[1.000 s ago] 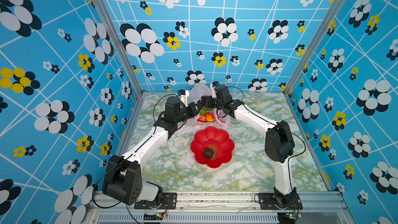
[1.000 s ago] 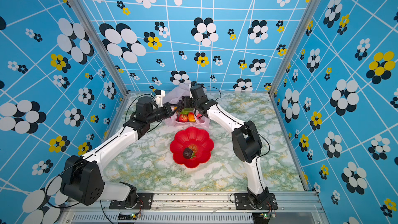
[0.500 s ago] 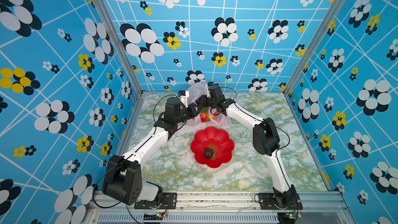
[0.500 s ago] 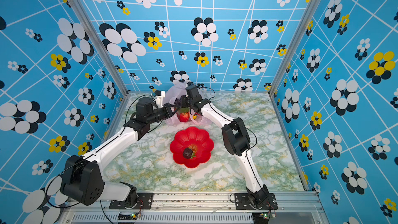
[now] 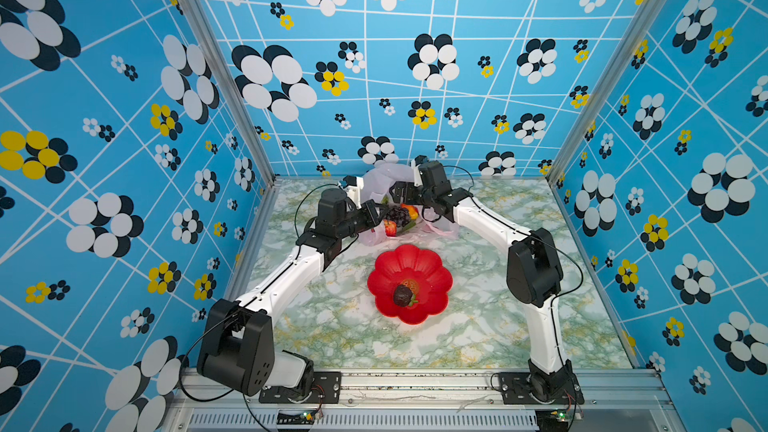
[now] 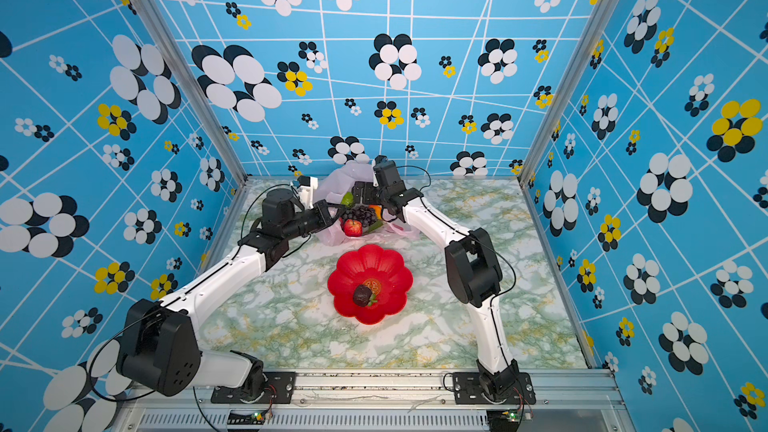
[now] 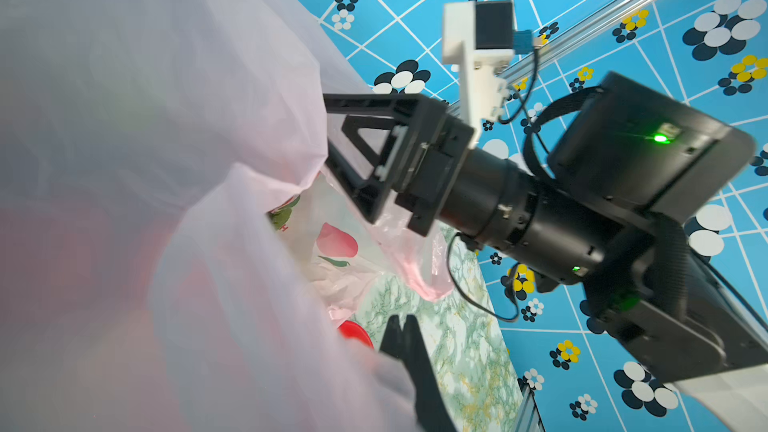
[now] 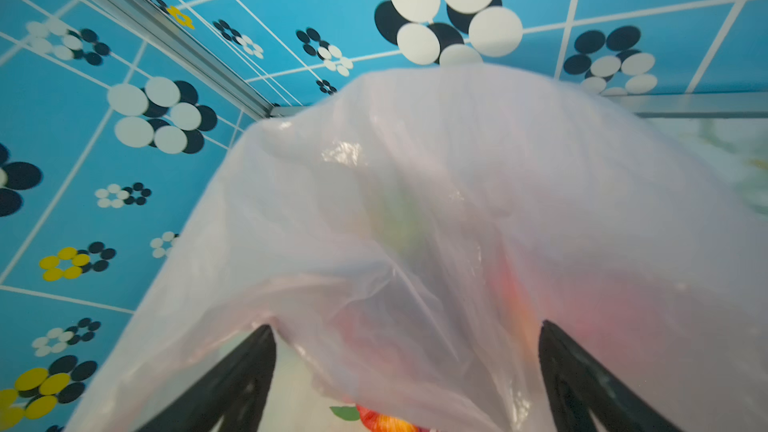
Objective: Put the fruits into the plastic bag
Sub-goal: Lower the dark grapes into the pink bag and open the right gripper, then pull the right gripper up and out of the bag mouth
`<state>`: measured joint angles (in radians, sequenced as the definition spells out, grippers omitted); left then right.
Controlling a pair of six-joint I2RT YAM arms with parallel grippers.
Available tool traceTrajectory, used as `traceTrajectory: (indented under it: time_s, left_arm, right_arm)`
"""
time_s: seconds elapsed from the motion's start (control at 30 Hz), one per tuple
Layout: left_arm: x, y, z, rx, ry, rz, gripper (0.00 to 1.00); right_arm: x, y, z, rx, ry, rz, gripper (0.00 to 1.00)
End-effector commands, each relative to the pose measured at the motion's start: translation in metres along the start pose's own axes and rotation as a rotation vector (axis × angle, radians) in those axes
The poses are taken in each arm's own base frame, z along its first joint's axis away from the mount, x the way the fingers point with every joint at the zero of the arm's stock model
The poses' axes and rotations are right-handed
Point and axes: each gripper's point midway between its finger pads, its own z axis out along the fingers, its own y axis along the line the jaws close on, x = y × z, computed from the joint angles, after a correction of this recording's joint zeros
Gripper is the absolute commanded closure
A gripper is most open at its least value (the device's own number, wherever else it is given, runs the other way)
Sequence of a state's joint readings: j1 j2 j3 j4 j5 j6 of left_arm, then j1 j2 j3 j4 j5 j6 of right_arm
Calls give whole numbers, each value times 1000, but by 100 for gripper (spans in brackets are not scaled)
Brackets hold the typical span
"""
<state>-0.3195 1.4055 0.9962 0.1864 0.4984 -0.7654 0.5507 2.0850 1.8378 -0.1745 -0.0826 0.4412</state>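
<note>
Task is judged nearly done. Bag is kept open at far centre of desk, just beyond plate. Grapes, apple, mango and a green fruit are seen inside it. One brown fruit is left on the plate, well apart from the bag. Left fingers are pressed together, seemingly pinched on the bag's left rim. Right fingers are spread wide at the bag mouth, with nothing seen between them and film draped over them. To be done: brown fruit picked off the plate and dropped into the bag.
</note>
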Motion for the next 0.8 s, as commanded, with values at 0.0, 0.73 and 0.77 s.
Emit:
traceTrajectory:
  time_s: [0.0,0.73,0.77]
  left_arm:
    - [2,-1,-11,0,2,29,100]
    - [43,22,-47,-89,92,95,100]
    - [45,23,-48,-84,89,102,100]
  right_arm:
    - [-16,20,-33,-65,-28,-41,0]
    - [-36,17,-233,-41,-276,-188,1]
    - [-36,18,-246,-48,-301,-203,1]
